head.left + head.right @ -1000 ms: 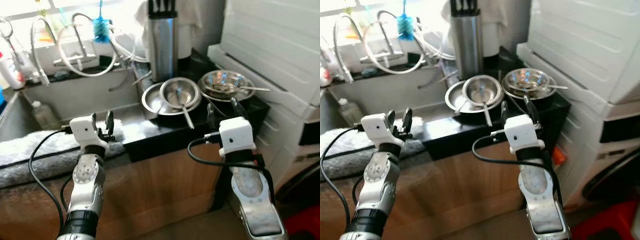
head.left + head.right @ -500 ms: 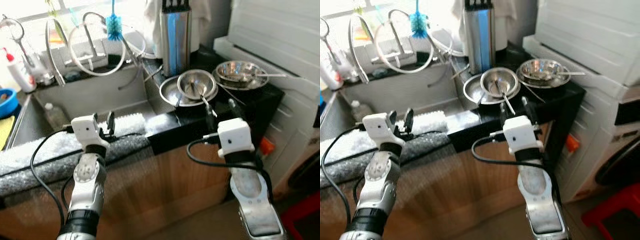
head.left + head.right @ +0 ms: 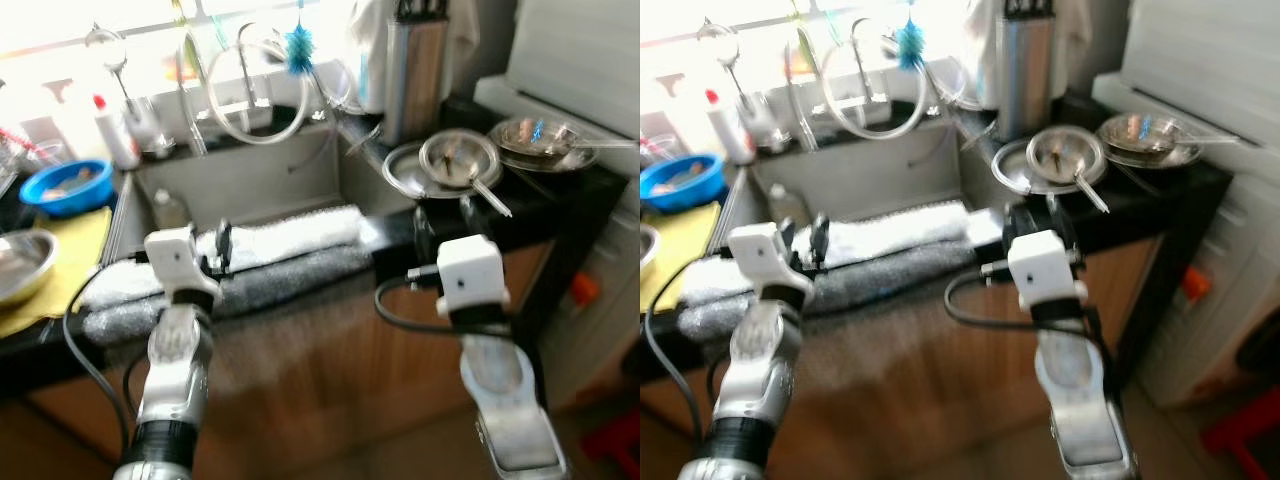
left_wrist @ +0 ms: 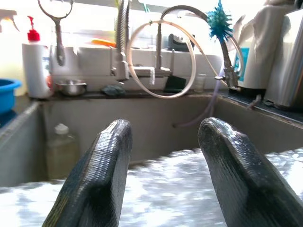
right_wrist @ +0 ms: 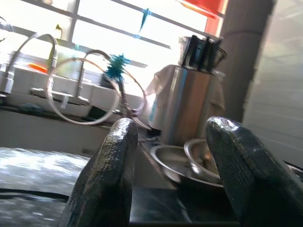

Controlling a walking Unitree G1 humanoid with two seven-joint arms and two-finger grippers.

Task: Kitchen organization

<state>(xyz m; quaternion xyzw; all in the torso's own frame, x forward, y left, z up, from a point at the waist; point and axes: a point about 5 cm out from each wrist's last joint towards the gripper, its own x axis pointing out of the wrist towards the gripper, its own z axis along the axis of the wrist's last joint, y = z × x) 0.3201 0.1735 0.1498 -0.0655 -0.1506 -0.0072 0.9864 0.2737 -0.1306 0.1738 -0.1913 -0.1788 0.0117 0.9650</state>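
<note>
I face a kitchen sink (image 3: 250,185) with bubble wrap laid along its front edge. On the black counter to the right lie nested steel pans (image 3: 455,160) and a steel bowl (image 3: 540,140) with a utensil in it. My left gripper (image 3: 215,250) hovers over the bubble wrap, open and empty. My right gripper (image 3: 447,222) is raised before the counter's front edge near the pans, open and empty. The left wrist view looks between the left fingers (image 4: 102,165) into the sink; the right fingers (image 5: 113,161) frame the pans.
A blue bowl (image 3: 65,185), a yellow cloth (image 3: 70,240) and a steel bowl (image 3: 20,262) sit on the left counter. A plastic bottle (image 3: 170,210) stands in the sink. Behind are a faucet (image 3: 245,60) with looped hose, a blue brush (image 3: 298,45), a soap bottle (image 3: 108,130) and a steel knife holder (image 3: 415,65).
The camera has swung left and back: the sink now sits in the middle, and the blue bowl and yellow cloth have come into view. Both arms keep their raised, open pose.
</note>
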